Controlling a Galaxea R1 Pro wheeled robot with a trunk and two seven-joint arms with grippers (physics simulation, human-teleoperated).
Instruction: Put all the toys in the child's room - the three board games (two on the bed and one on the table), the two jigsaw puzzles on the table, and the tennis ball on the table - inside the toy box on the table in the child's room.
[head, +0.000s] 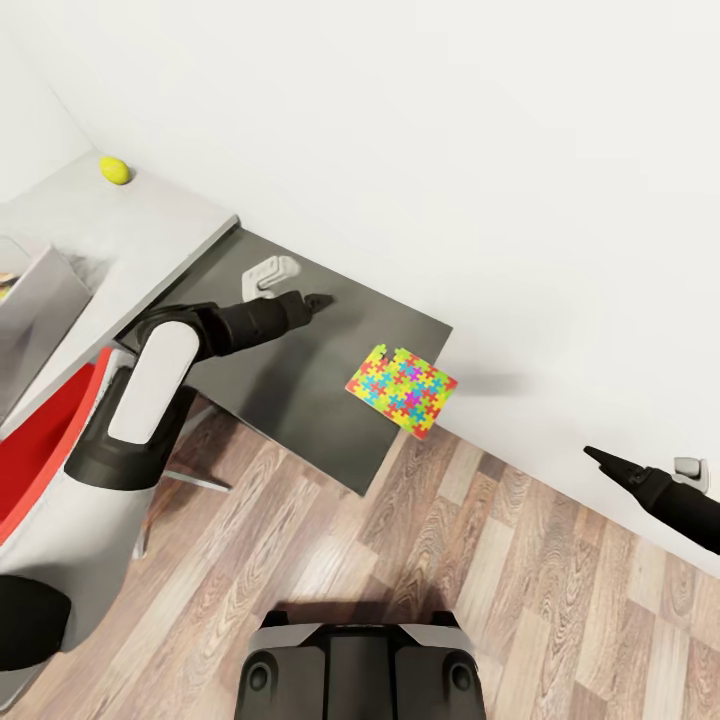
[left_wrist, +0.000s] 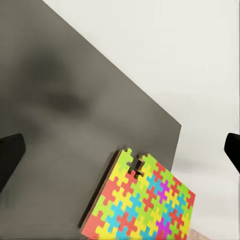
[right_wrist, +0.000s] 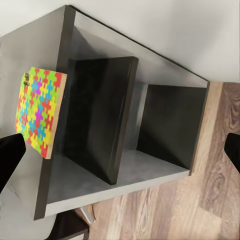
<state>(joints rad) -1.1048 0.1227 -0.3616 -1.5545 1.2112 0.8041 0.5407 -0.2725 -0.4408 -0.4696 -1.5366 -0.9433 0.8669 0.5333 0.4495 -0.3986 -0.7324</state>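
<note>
Multicoloured jigsaw puzzle (head: 402, 390) lies on the dark table (head: 300, 400), beyond the empty, wide-open left gripper (head: 318, 300); right gripper (head: 600, 458) jaws: cannot tell.

Floor: light wood-plank floor (head: 560, 590), grey-brown grain.
Wall: plain white wall (head: 450, 150).
Seat: red chair seat (head: 40, 450) on a silver metal leg (head: 195, 480).
Fitting: white part mounted on the gripper arm.

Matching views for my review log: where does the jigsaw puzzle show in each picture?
Head view: puzzle right of centre, at the dark desk top's wall-side corner, overhanging the edge.
Left wrist view: puzzle at the bottom, right of centre.
Right wrist view: puzzle at the left edge.
Shared landmark: the dark desk top.
</note>
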